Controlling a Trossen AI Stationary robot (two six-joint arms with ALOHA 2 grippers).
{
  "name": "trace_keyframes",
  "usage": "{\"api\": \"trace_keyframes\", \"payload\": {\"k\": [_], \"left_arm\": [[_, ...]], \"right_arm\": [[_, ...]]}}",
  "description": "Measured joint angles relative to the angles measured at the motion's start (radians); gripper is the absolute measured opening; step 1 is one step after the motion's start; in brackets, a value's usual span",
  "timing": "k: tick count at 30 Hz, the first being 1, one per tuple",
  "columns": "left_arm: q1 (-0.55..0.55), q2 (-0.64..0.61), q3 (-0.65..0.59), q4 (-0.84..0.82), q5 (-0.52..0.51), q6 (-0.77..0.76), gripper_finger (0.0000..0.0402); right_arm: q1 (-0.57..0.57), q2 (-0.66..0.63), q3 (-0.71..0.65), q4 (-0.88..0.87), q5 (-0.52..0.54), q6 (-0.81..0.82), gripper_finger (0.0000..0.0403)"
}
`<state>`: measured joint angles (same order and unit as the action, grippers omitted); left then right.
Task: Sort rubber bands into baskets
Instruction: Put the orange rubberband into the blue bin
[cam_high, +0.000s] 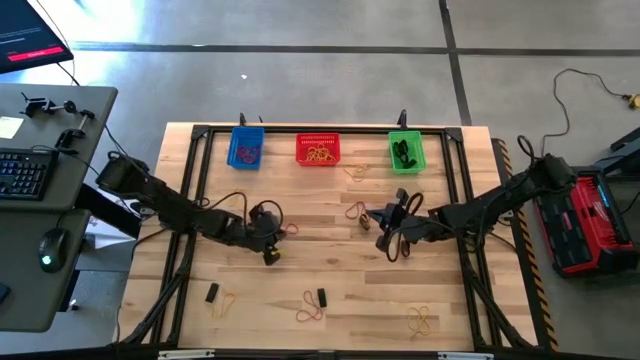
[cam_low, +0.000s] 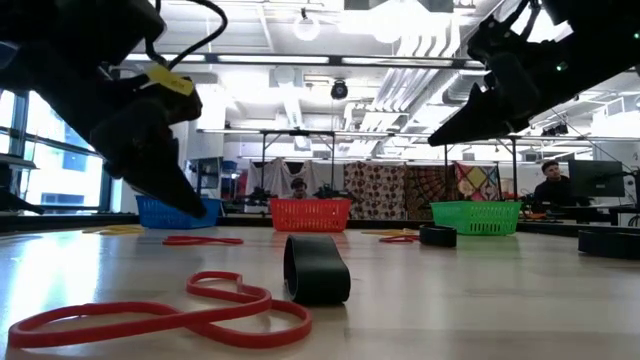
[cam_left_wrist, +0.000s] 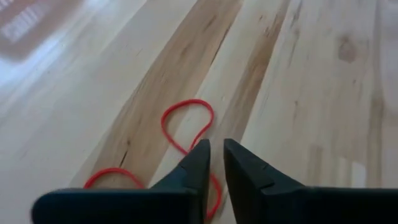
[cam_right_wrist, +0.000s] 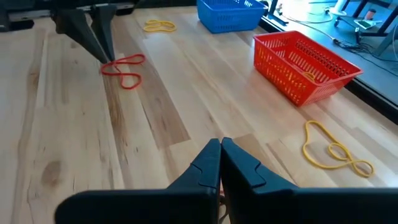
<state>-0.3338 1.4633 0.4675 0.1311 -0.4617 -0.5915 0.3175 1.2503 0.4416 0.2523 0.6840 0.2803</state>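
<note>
A red rubber band (cam_left_wrist: 186, 121) lies twisted flat on the wooden table, left of its middle (cam_high: 291, 229). My left gripper (cam_left_wrist: 214, 149) slants down over it, open by a narrow gap, its tips at the band's near loop (cam_right_wrist: 109, 62). My right gripper (cam_right_wrist: 219, 144) is shut on nothing and hangs above the table right of the middle (cam_high: 378, 216), pointing toward the left gripper. The blue basket (cam_high: 246, 148), the red basket (cam_high: 318, 150) and the green basket (cam_high: 405, 150) stand in a row at the far edge. My left gripper has its fingertips (cam_left_wrist: 200, 149) right at the red band's crossing, coming slanting from above. The left finger hides that stretch of band, so I cannot tell whether it touches. The band lies slack on the table.
More bands lie about: a yellow one (cam_right_wrist: 336, 149) near the red basket, an orange one (cam_high: 357, 210), and yellow ones (cam_high: 222, 300) (cam_high: 420, 320) and a red one (cam_low: 160, 315) near the front. A thick dark band (cam_low: 315, 268) stands on its edge beside that red one.
</note>
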Motion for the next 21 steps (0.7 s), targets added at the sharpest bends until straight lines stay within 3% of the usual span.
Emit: {"api": "trace_keyframes", "payload": {"k": [10,21], "left_arm": [[0.000,0.004,0.000,-0.030,-0.098,0.000,0.0107],[0.001,0.018,0.000,-0.024,-0.068,0.027,0.0116]], "right_arm": [[0.000,0.000,0.000,0.000,0.001,0.008,0.0000],[0.000,0.000,0.000,0.000,0.001,0.008,0.0000]]}}
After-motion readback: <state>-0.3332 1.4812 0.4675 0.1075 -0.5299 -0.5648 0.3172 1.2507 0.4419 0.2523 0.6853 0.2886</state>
